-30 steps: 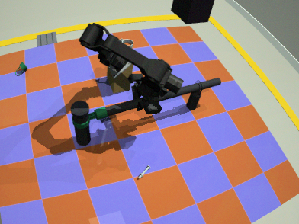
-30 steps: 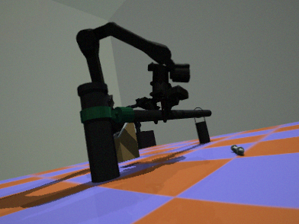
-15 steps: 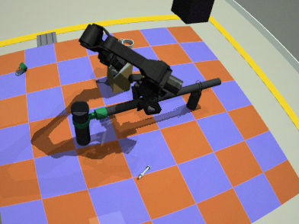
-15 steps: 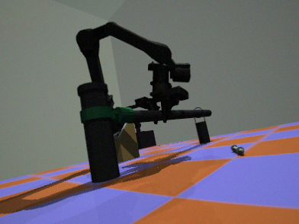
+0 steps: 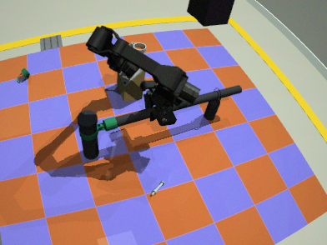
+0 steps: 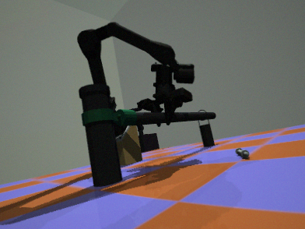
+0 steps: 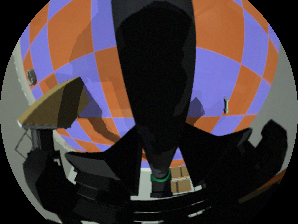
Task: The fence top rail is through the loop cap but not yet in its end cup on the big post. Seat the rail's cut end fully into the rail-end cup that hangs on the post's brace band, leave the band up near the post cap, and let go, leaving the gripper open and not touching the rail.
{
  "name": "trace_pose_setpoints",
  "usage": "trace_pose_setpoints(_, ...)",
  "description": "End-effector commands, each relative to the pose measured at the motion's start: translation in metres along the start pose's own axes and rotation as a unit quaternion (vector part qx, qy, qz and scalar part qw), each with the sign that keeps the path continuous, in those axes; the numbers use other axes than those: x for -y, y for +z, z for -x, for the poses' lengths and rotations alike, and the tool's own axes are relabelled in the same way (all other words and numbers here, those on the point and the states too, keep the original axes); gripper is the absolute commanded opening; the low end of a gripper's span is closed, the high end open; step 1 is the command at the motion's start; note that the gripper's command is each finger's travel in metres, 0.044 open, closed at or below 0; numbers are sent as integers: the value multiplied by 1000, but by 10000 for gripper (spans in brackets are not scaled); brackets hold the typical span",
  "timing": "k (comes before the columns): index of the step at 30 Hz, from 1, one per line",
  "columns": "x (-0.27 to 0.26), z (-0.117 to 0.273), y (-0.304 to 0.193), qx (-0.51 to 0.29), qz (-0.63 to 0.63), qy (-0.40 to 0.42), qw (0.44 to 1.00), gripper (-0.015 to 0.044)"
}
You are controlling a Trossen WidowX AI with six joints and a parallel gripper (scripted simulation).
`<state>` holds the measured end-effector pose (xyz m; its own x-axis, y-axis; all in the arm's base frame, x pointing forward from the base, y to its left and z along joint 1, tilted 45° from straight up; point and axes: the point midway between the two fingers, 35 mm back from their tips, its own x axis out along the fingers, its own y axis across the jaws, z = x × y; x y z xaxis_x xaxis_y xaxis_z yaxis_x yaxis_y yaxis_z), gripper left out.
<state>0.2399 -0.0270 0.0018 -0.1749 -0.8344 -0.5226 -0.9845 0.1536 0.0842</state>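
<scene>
The black rail (image 5: 133, 119) (image 6: 148, 118) (image 7: 155, 65) runs nearly level between the posts. Its near end meets the mouth of the green rail-end cup (image 5: 110, 123) (image 6: 127, 117); how deep it sits inside is hidden. The cup hangs on the green brace band (image 5: 88, 136) (image 6: 97, 117) (image 7: 161, 178), around the upper part of the big post (image 5: 90, 147) (image 6: 103, 156), below its post cap (image 5: 88, 118) (image 6: 94, 90). The far end passes through the loop cap (image 6: 202, 111) at the small post (image 5: 212, 110) (image 6: 207, 135). My gripper (image 5: 163, 114) (image 6: 163, 118) is shut on the rail at mid-length.
A tan wedge-shaped block (image 5: 130, 90) (image 6: 130, 151) (image 7: 52, 106) stands behind the rail. A small pale bolt-like piece (image 5: 158, 188) (image 6: 242, 153) (image 7: 226, 105) lies in front. A ring (image 5: 140, 45) lies at the back, a small green-topped piece (image 5: 25, 74) at the left, and a dark box (image 5: 210, 12) stands beyond.
</scene>
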Motion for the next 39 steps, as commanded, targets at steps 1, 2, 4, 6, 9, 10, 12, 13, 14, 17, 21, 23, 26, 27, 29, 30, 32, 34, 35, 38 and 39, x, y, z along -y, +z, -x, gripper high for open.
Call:
trace_pose_setpoints(1,1,2,2,-1,-1,-1,1000,0)
trace_pose_setpoints(2,1,3,3,-1,-1,-1,1000,0)
trace_pose_setpoints(4,1,4,3,-1,-1,-1,1000,0)
trace_pose_setpoints(6,1,6,4,-1,-1,-1,1000,0)
trace_pose_setpoints(9,2,8,5,-1,-1,-1,1000,0)
trace_pose_setpoints(10,2,8,5,-1,-1,-1,1000,0)
trace_pose_setpoints(12,2,9,5,-1,-1,-1,1000,0)
trace_pose_setpoints(13,2,9,5,-1,-1,-1,1000,0)
trace_pose_setpoints(14,2,9,6,-1,-1,-1,1000,0)
trace_pose_setpoints(17,2,8,7,-1,-1,-1,1000,0)
trace_pose_setpoints(21,2,7,9,-1,-1,-1,1000,0)
trace_pose_setpoints(23,2,7,10,0,-1,-1,1000,0)
trace_pose_setpoints(26,2,7,9,-1,-1,-1,1000,0)
trace_pose_setpoints(27,2,6,8,-1,-1,-1,1000,0)
trace_pose_setpoints(29,1,5,5,-2,0,-1,1000,0)
trace_pose_setpoints(30,1,5,4,-2,1,-1,1000,0)
trace_pose_setpoints(32,1,4,1,-3,1,0,1000,0)
trace_pose_setpoints(34,1,3,-2,-3,2,0,1000,0)
trace_pose_setpoints(35,1,2,-4,-4,3,0,1000,0)
trace_pose_setpoints(38,1,1,-6,-4,3,1,1000,0)
trace_pose_setpoints(39,1,1,-6,-4,3,1,1000,0)
